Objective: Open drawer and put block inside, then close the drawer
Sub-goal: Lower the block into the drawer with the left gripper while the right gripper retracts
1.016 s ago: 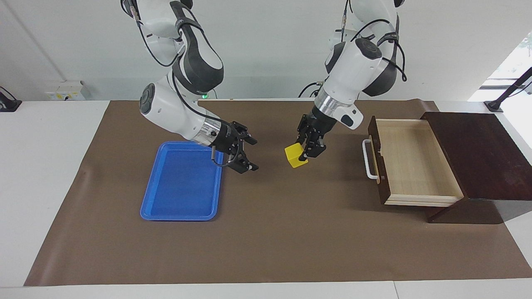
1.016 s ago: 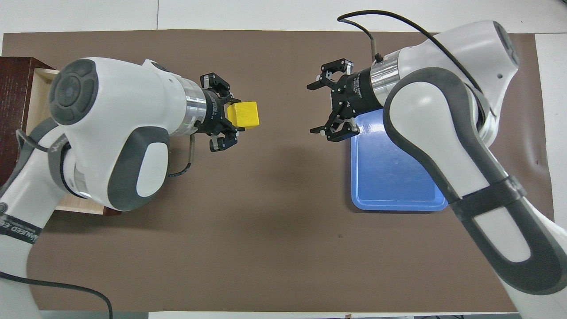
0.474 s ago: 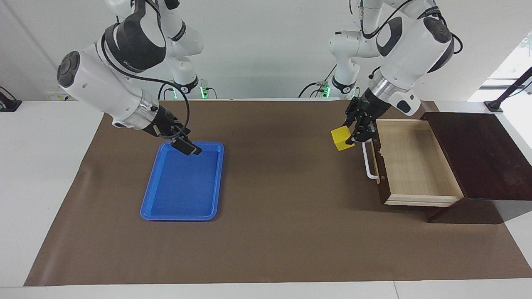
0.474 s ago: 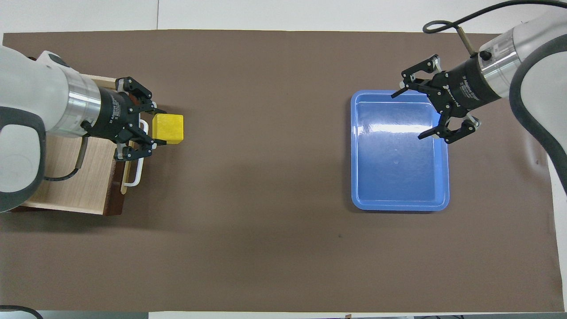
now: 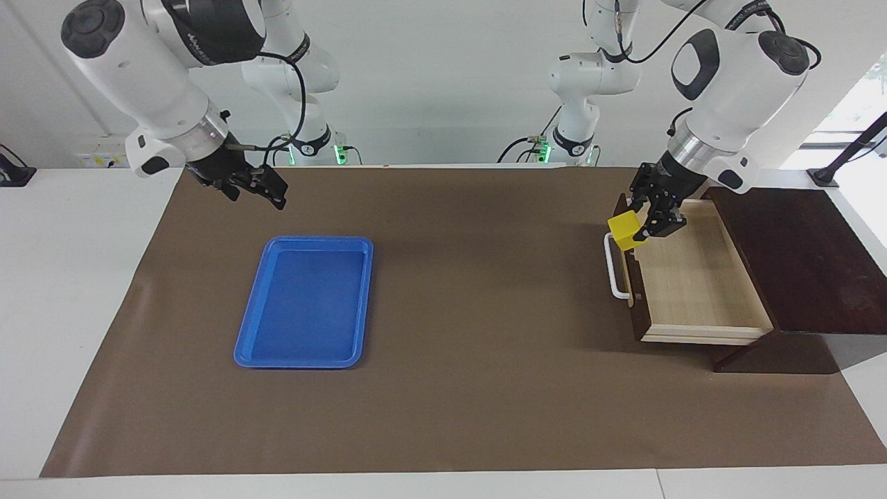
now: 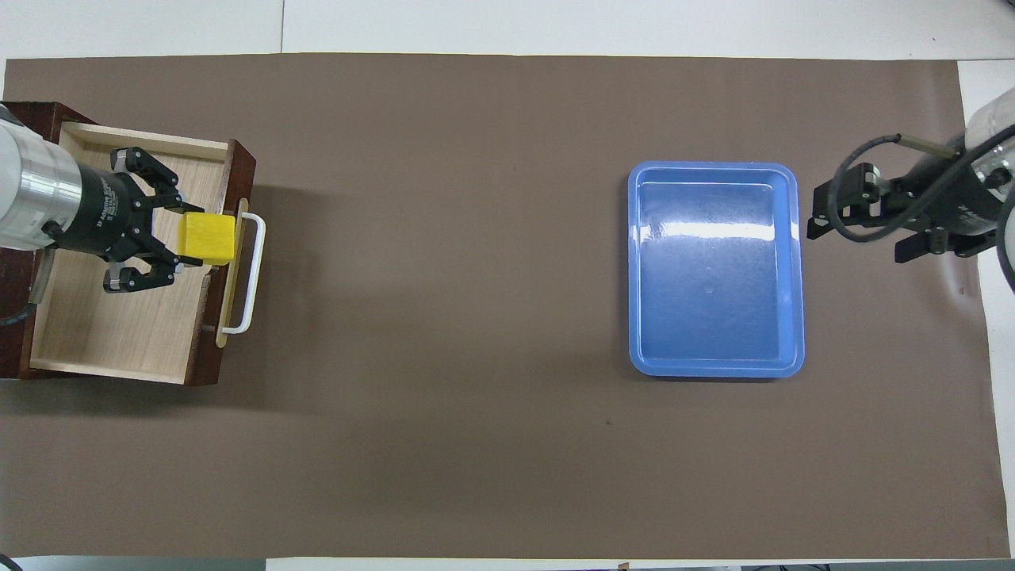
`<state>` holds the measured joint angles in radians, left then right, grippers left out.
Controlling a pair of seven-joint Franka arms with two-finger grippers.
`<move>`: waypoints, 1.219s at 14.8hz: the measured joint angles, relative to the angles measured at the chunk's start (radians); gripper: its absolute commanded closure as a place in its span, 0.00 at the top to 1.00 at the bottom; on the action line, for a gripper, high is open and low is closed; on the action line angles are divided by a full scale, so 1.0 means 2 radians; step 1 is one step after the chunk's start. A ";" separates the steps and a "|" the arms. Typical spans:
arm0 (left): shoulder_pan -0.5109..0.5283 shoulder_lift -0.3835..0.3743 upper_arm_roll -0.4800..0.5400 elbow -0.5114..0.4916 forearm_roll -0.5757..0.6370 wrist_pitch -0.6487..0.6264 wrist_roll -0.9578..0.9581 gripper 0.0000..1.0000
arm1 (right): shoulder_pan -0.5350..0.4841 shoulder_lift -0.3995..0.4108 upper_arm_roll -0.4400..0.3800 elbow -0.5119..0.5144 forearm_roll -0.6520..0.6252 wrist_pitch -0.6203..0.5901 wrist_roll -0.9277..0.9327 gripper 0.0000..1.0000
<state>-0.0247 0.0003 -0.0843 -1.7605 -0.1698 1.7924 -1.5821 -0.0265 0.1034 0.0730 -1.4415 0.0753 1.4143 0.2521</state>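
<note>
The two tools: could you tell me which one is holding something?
The left tool, over the open drawer, grips the yellow block. The right tool holds nothing and is moving away from the blue tray.

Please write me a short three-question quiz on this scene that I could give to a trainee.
1. True or false: the block already rests on the floor of the drawer.
2. Which gripper holds the block: A, the left gripper; B, the right gripper; C, neither?
3. Fill in: the blue tray lies toward the ____ arm's end of the table.

Key
1. False: the block is up in the air, over the drawer's front panel and its white handle.
2. A: the left gripper is shut on it, while the right gripper moves over the brown mat, holding nothing.
3. Right.
</note>
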 measured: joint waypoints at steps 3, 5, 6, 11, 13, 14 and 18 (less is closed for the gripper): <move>0.028 -0.001 0.000 -0.003 0.018 0.000 0.037 0.00 | -0.001 -0.030 0.000 -0.006 -0.042 -0.003 -0.095 1.00; 0.035 -0.004 0.000 -0.010 0.031 0.000 0.051 0.00 | -0.009 -0.045 0.000 -0.018 -0.051 0.002 -0.133 1.00; 0.039 -0.009 0.000 -0.019 0.034 0.000 0.062 0.00 | -0.014 -0.049 0.000 -0.027 -0.051 0.017 -0.149 1.00; 0.070 -0.044 0.000 -0.096 0.035 0.039 0.110 0.00 | -0.023 -0.052 0.000 -0.072 -0.049 0.068 -0.139 1.00; 0.074 -0.055 0.000 -0.118 0.035 0.049 0.115 0.00 | -0.023 -0.052 0.002 -0.074 -0.043 0.052 -0.109 1.00; 0.077 -0.058 0.000 -0.123 0.036 0.050 0.117 0.00 | -0.023 -0.052 0.003 -0.074 -0.041 0.046 -0.101 1.00; 0.084 -0.062 0.000 -0.141 0.061 0.063 0.120 0.00 | -0.027 -0.054 0.002 -0.074 -0.041 0.034 -0.099 1.00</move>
<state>0.1440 -0.1241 -0.0845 -2.0430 -0.0477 1.9181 -1.3423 -0.0813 -0.0046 0.0774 -1.5899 -0.0064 1.4828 0.0546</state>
